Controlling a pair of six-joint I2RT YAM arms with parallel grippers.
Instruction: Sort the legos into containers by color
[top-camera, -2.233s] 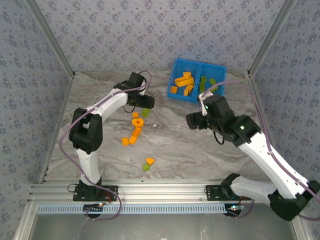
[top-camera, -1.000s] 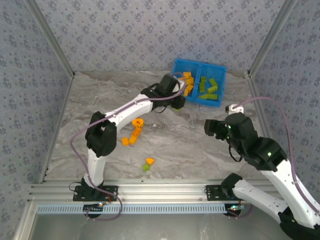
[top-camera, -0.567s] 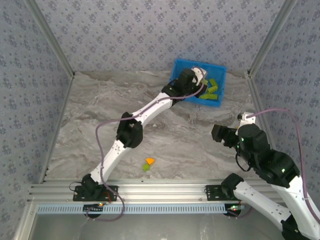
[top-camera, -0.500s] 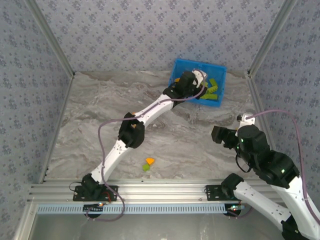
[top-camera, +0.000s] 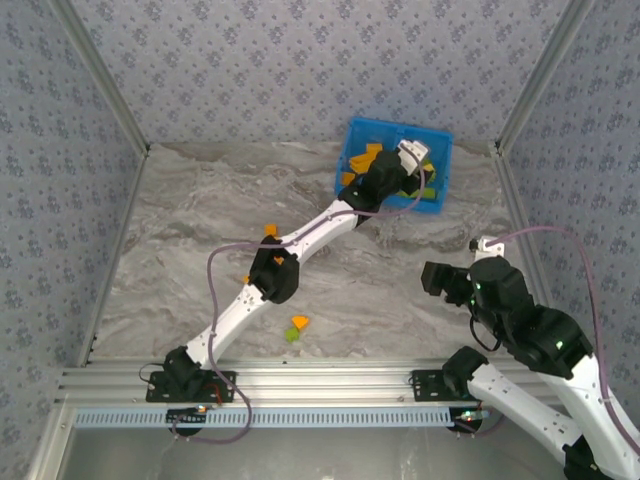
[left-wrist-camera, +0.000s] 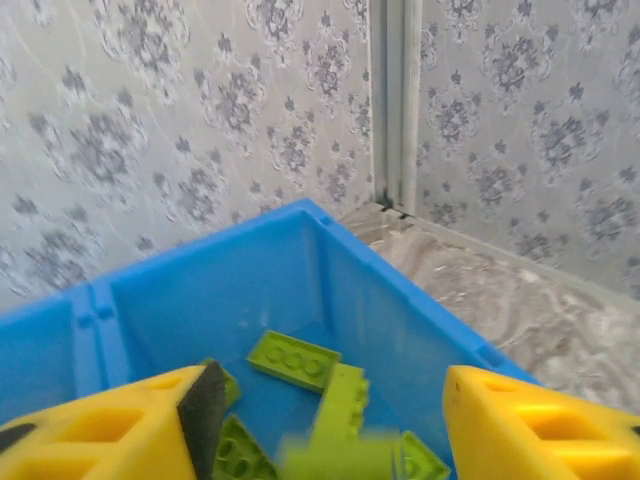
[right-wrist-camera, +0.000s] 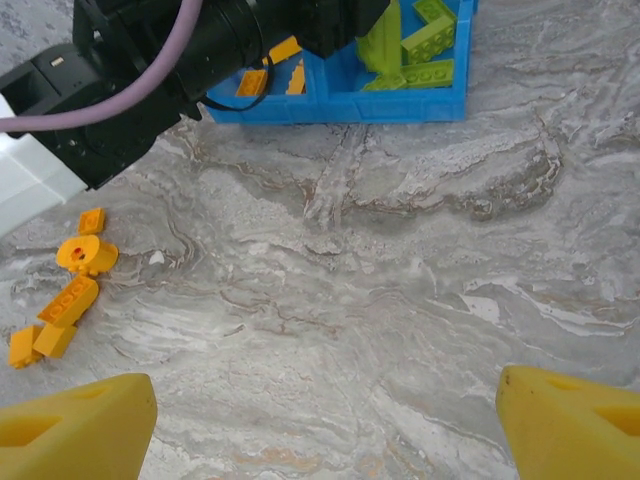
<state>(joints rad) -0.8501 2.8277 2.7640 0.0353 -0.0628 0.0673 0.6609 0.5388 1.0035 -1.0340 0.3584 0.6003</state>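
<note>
The blue bin stands at the back right of the table. Orange legos lie in its left container and lime green legos in its right one. My left gripper hangs over the right container, jaws open. In the left wrist view a blurred green lego sits loose between the yellow fingers, above other green legos. My right gripper is open over bare table with nothing between its fingers. Loose orange legos lie to its left.
An orange piece and a green piece lie near the front edge. More orange bricks show beside the left arm, which stretches across the table's middle. Patterned walls close in the back and sides.
My left gripper has travelled from the bin's left edge to over the right container and its jaws are opening, letting go of a green lego. My right arm drew back slightly.
</note>
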